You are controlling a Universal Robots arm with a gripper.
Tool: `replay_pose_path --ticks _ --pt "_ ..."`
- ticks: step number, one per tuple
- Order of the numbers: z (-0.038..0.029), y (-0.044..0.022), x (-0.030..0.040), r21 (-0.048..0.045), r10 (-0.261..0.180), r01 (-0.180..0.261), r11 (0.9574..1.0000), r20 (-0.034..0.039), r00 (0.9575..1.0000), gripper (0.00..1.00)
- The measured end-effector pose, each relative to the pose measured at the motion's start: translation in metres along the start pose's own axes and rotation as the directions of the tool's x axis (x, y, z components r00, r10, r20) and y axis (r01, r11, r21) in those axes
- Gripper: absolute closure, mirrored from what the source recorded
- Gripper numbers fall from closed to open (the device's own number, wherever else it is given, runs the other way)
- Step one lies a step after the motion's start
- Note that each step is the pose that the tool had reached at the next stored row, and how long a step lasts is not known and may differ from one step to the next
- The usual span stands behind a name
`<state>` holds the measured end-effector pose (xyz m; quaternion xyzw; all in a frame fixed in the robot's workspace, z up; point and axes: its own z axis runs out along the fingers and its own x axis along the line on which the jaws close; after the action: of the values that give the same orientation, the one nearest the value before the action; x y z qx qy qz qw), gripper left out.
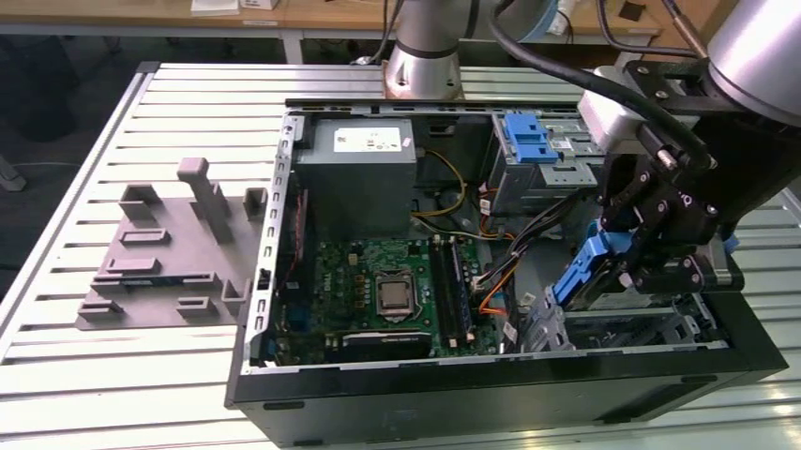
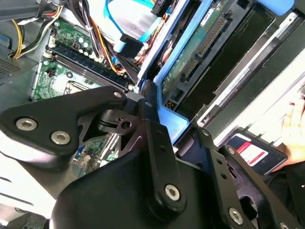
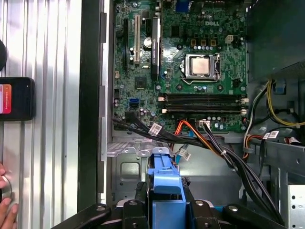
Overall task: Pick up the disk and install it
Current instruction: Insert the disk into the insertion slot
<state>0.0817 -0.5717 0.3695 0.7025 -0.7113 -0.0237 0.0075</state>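
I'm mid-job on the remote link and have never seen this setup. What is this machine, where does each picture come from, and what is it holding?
It is a single robot arm with a black gripper at its end. The exterior view looks at the whole scene from off the arm; both wrist views come from cameras riding near the gripper. On the slatted metal table lies an open computer case, with its green motherboard exposed, and a grey plastic fixture beside it on the exterior view's left. The gripper is shut on the disk, a drive in a blue carrier, low inside the case by the drive bay. A person's hand rests at the table edge.
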Motion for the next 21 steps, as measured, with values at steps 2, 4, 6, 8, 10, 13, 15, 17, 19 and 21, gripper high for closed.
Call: replay_pose_path --ticks 2,4,6,8,10,13,15,17,19,21 --pt "0.0 0.0 0.0 0.0001 0.0 0.0 1.0 -0.0001 1.0 0.64" --pt "0.0 0.0 0.0 0.0003 0.0 0.0 1.0 -0.0001 1.0 0.64" --pt "0.0002 0.0 0.0 0.0006 0.0 0.0 1.0 0.0 1.0 0.64" --pt "0.0012 -0.0001 0.0 0.0004 0.0 0.0 1.0 0.0002 1.0 0.63" --pt "0.0028 -0.0001 0.0001 0.0004 0.0 0.0 1.0 0.0004 1.0 0.57" --pt "0.0063 -0.0003 0.0001 0.0004 0.0 0.0 1.0 0.0001 1.0 0.51" --pt "0.0085 -0.0004 0.0002 0.0004 0.0 0.0 1.0 0.0001 1.0 0.52" --pt "0.0094 -0.0004 0.0002 0.0003 0.0 0.0 1.0 -0.0002 1.0 0.58" --pt "0.0094 -0.0004 0.0002 0.0003 0.0 0.0 1.0 -0.0002 1.0 0.7" --pt "0.0096 -0.0004 0.0002 0.0004 0.0 0.0 1.0 0.0001 1.0 0.76"
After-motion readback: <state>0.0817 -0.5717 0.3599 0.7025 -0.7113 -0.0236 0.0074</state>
